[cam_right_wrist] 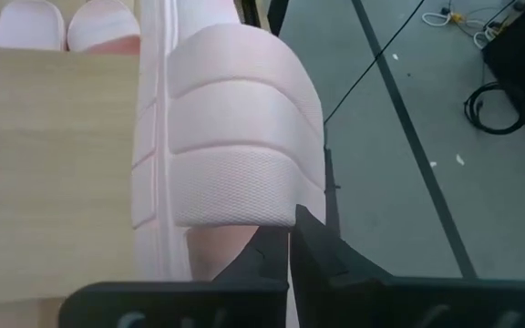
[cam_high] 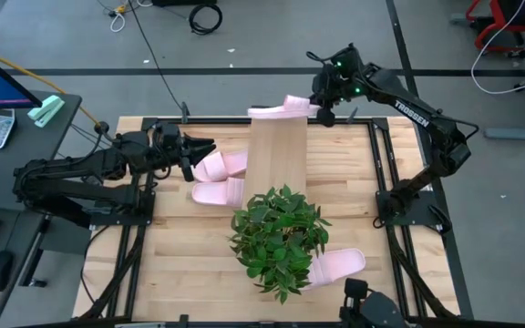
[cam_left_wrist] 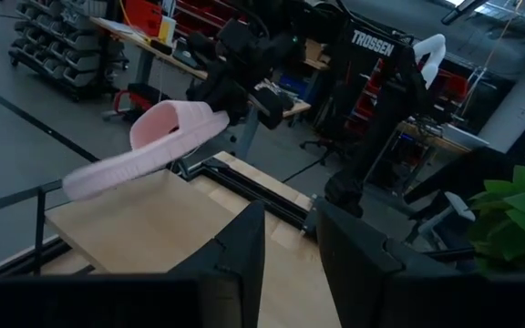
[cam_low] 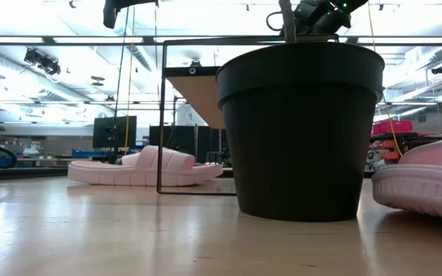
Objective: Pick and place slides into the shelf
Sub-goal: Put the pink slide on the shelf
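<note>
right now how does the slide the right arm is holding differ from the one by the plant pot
The held slide is up in the air at the far end of the shelf, pinched by the shut right hand. The slide by the plant pot lies flat on the table, untouched. Both are pale pink with a broad strap.

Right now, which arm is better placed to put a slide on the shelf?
The right. Its gripper already holds a pink slide at the shelf's far end. The left gripper holds nothing.

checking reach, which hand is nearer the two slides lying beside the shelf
Left. The left hand hovers high above the two slides; the right hand is across the shelf, gripping another slide.
</note>
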Robot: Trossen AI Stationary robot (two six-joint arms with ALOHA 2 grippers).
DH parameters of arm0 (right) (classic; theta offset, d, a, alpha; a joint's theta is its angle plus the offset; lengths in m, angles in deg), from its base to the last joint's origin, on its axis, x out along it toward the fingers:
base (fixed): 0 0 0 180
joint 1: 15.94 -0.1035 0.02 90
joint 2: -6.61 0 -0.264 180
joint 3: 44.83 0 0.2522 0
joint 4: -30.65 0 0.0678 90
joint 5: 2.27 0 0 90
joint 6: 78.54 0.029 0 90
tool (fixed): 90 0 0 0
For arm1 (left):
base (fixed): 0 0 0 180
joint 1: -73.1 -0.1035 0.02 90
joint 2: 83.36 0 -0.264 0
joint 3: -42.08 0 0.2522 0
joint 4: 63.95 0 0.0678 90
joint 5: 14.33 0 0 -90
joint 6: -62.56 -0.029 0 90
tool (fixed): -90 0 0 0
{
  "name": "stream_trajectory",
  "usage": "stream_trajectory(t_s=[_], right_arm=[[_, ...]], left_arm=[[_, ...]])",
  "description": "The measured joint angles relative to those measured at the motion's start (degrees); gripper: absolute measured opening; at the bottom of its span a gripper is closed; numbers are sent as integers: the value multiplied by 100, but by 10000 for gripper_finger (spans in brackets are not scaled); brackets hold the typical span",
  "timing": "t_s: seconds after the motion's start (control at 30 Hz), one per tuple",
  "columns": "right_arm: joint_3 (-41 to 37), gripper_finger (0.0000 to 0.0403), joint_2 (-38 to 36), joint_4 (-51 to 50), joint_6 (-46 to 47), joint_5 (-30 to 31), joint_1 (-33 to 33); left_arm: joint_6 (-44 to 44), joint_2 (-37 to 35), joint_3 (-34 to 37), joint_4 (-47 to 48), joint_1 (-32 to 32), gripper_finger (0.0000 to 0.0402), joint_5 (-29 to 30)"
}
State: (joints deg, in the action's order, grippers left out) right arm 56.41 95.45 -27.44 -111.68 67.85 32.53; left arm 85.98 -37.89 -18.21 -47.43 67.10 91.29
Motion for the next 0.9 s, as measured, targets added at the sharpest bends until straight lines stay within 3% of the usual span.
stream_trajectory(t_s=[0.9], right_arm=[[0,0,0,-250,-81,323,17]], left_arm=[[0,0,0,1,0,107,-2]])
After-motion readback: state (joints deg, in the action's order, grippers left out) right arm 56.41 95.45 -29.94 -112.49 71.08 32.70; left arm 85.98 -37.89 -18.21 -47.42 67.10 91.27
